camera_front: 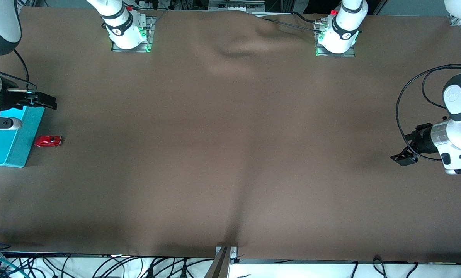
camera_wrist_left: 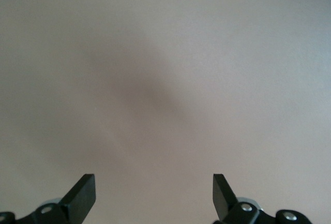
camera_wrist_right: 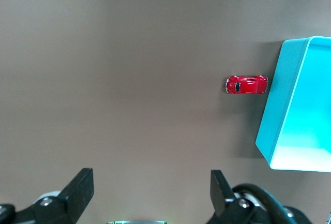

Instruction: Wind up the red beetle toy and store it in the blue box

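Box, teal-blue, open top, sits at the right arm's end of the table, its nearest corner lower in the front view than anything else on the brown cloth. Bright cyan inside, partly covered by the right arm. Nothing seen inside the part that shows in the right wrist view.

Beetle, tiny red toy car, stands on its wheels on the cloth just beside the box's outer wall, on the side facing the table's middle. Not touching the wall as far as the right wrist view shows; small gap. Its length runs toward the box wall.

Right gripper hangs over the box's farther corner, above the wall edge, fingers spread apart, nothing between them. Beetle is clear of it.

Left gripper moves over bare cloth at the left arm's end of the table, well apart from beetle and box. Fingers wide apart, empty; only plain cloth under it.
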Action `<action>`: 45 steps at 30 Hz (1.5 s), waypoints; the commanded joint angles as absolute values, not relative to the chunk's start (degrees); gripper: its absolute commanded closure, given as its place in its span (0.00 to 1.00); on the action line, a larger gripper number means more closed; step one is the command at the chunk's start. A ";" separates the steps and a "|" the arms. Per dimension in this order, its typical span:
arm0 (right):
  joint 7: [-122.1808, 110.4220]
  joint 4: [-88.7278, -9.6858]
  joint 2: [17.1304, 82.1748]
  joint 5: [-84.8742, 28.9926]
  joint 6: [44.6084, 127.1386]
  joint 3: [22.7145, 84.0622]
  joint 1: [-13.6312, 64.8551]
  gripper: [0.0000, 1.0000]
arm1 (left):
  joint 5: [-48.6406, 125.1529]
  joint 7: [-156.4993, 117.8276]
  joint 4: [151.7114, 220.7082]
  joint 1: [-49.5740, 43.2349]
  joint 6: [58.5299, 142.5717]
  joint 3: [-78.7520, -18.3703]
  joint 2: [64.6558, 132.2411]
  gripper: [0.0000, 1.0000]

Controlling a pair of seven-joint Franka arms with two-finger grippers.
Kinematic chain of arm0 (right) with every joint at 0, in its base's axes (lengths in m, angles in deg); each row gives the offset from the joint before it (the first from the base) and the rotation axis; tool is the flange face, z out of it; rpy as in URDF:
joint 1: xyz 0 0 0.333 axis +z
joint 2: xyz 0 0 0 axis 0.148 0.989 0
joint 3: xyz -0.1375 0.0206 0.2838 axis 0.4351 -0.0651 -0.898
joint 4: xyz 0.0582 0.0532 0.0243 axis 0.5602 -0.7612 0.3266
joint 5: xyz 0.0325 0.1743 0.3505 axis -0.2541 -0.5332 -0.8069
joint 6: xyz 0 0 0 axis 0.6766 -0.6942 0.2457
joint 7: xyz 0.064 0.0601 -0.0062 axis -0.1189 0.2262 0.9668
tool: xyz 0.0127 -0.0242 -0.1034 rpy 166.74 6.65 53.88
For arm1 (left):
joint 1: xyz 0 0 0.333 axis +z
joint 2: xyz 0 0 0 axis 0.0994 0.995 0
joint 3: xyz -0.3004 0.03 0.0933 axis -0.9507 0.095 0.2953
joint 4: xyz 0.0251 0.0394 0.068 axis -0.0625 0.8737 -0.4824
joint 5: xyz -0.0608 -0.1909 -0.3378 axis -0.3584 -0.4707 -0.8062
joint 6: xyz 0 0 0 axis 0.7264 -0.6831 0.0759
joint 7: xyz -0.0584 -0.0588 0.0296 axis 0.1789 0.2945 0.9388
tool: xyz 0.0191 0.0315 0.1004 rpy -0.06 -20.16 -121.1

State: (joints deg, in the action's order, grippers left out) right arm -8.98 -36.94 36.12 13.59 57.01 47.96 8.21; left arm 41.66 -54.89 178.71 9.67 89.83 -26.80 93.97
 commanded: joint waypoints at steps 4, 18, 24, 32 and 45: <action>-9.77 -35.88 36.21 14.27 56.21 48.03 8.43 0.00 | 43.38 -43.67 170.97 9.66 83.15 -26.81 93.92 0.00; -11.43 -35.97 38.23 13.91 58.58 48.47 6.14 0.00 | 43.38 -23.09 162.18 10.36 77.52 -26.37 93.92 0.00; -17.76 -37.28 39.37 13.91 60.51 48.55 5.27 0.00 | 43.38 -20.45 161.21 10.36 76.73 -26.46 93.83 0.00; -21.71 -40.97 39.72 13.83 63.41 51.98 4.73 0.00 | 43.21 -18.95 161.03 10.45 75.41 -26.46 93.04 0.00; -28.84 -52.92 39.37 13.74 79.84 56.02 4.73 0.00 | 43.29 -16.84 161.03 9.75 75.23 -27.16 92.60 0.00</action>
State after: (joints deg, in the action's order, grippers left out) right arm -25.62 -47.91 40.82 13.59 74.01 55.40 4.75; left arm 41.88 -19.18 161.62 10.10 76.73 -26.79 93.45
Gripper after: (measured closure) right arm 0.000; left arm 0.000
